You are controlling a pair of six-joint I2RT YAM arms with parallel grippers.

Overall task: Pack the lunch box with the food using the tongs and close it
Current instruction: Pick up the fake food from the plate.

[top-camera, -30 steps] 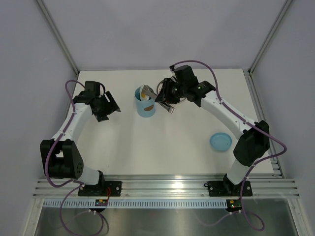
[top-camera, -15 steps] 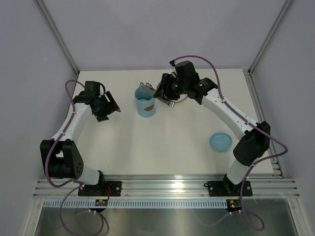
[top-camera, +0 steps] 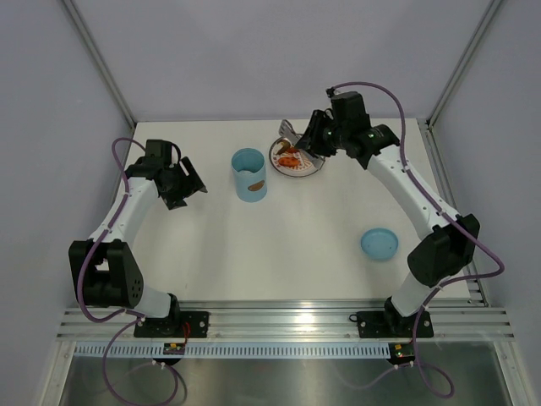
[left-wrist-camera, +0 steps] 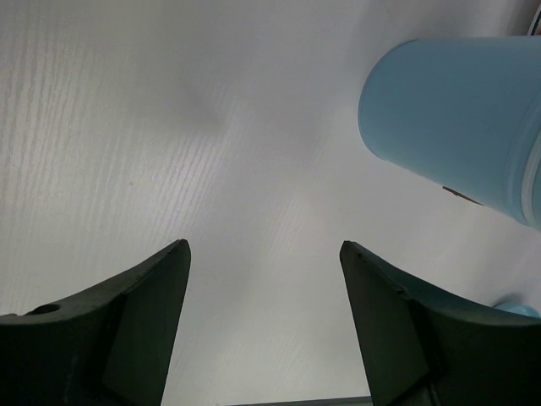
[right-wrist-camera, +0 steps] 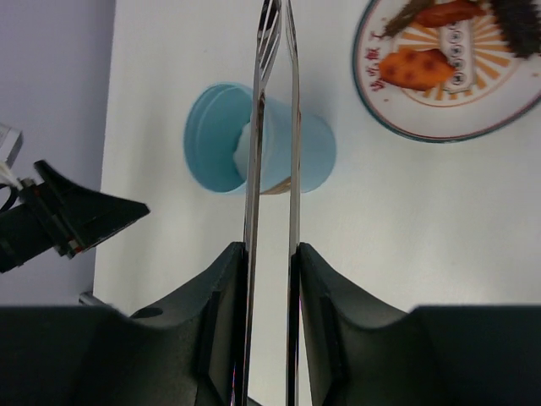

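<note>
Two thin springy arms of the tongs (right-wrist-camera: 269,42) are pinched in the right gripper (right-wrist-camera: 270,258), tips near the plate (right-wrist-camera: 448,127), right of the box (top-camera: 249,176). Food (right-wrist-camera: 416,68) there looks light, slick: squeeze its middle gently. Left gripper (left-wrist-camera: 264,254) gapes empty.

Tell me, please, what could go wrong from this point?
The slim tongs sit in the right gripper alone; squeezing a food piece on the plate might twist them or flick it off.
The tall lunch box stands unheld, the open left gripper apart from it; a tongs knock could tip it.
</note>
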